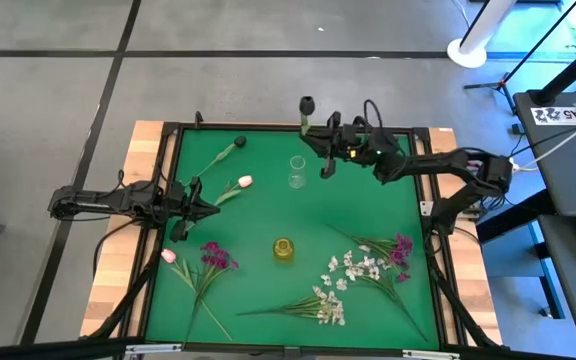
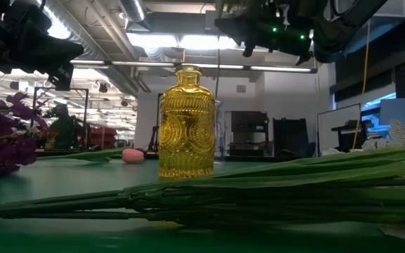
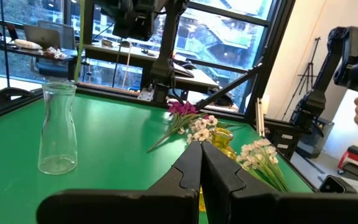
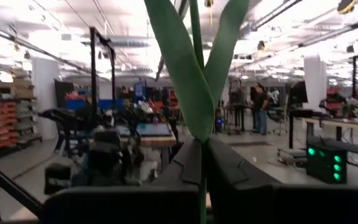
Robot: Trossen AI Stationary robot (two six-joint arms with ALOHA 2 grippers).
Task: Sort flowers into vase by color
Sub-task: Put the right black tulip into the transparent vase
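The right hand [image 1: 320,140] hung over the far edge of the green surface [image 1: 268,200], clenched on the stem of a dark bud [image 1: 307,103]. The bud stood beyond the surface's rim, and the clear vase [image 1: 296,172] stood just on the near side of that hand. In the right wrist view the stem [image 4: 196,37] rose between the closed fingers [image 4: 185,163] with two leaves spreading above, and the bud itself was cut off at the frame's edge.

The left hand [image 1: 211,208] was clenched on nothing, well above the left side of the surface. A pink tulip [image 1: 245,182] lay beyond its tip, well below it and not touching.

Two vases showed: the clear one and a yellow one [image 1: 283,249] near the middle. Two pink tulips could be counted, the second [image 1: 168,256] at the left edge near a magenta cluster [image 1: 217,256]. A second magenta cluster [image 1: 401,248] lay on the right. Another dark bud [image 1: 239,144] lay at the far left. The white sprays [image 1: 353,268] [image 1: 329,307] lay in the near right part; two bunches showed, but their stems overlapped and the count stayed uncertain.

In the low view, stems [image 2: 259,190] in front hid the yellow vase's foot, and both hands were dark shapes overhead.
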